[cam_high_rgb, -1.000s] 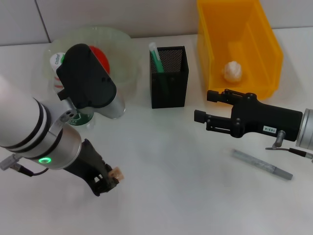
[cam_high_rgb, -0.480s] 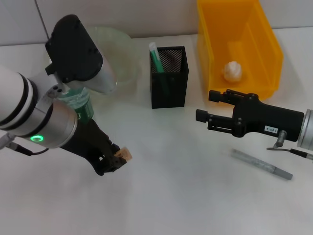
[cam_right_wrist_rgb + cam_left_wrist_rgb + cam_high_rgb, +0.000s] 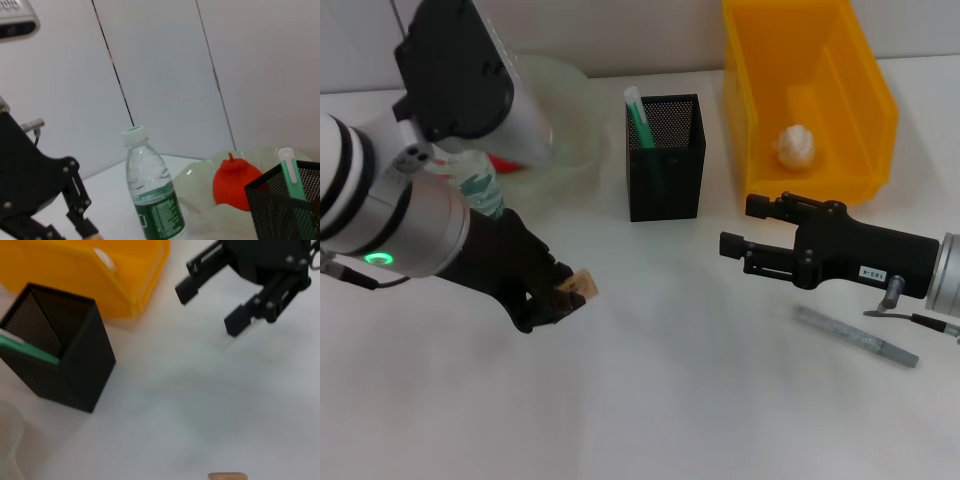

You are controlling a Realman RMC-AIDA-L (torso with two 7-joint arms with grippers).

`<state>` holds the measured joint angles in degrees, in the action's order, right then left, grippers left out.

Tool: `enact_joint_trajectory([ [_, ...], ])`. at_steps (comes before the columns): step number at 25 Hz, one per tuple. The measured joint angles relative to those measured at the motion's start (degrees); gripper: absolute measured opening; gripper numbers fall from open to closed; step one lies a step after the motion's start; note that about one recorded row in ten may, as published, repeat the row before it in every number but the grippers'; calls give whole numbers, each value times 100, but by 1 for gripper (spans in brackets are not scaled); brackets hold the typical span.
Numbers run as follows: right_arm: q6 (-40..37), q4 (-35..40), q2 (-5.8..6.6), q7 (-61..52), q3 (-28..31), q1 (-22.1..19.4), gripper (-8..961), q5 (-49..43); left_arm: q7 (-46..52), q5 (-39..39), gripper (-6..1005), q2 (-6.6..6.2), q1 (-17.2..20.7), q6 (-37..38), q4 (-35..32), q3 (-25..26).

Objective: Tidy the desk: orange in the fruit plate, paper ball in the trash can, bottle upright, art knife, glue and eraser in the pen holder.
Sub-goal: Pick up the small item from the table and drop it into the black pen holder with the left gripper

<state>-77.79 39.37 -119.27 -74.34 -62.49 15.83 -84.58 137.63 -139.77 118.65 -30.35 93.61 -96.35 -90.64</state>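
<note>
My left gripper (image 3: pixel 563 295) is shut on a small tan eraser (image 3: pixel 579 284), held above the table to the left of the black mesh pen holder (image 3: pixel 665 165); the eraser's edge (image 3: pixel 227 475) shows in the left wrist view. A green stick with a white cap (image 3: pixel 637 112) stands in the holder. The orange (image 3: pixel 235 182) lies in the pale fruit plate (image 3: pixel 570 130). Beside the plate, the bottle (image 3: pixel 150 195) stands upright. The paper ball (image 3: pixel 796 145) sits in the yellow trash can (image 3: pixel 860 120). My right gripper (image 3: pixel 732 226) hovers open and empty, right of the holder. A grey art knife (image 3: pixel 855 335) lies flat near it.
The left arm's body covers much of the bottle and plate in the head view. A bare white tabletop (image 3: pixel 670 400) spreads in front of the holder. A pale wall runs behind the desk.
My left gripper has lifted the eraser and carried it right and farther back, toward the pen holder. The right arm has barely shifted.
</note>
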Motion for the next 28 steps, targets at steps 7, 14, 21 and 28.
enact_joint_trajectory([
  [7, -32, -79, -8, 9, 0, 0, 757, 4, -440, 399, 261, -8, -34, 120, -61, 395],
  [14, -35, -80, -8, 11, 0, -24, 757, 4, -939, 962, 261, -9, -89, 179, 0, 895],
  [21, -35, -79, -6, 14, 0, -15, 757, 4, -1373, 1428, 261, -17, -292, 316, 383, 1300],
  [28, -35, -79, -2, 17, 0, 18, 757, 4, -1879, 1658, 261, -14, -684, 571, 1242, 1695],
])
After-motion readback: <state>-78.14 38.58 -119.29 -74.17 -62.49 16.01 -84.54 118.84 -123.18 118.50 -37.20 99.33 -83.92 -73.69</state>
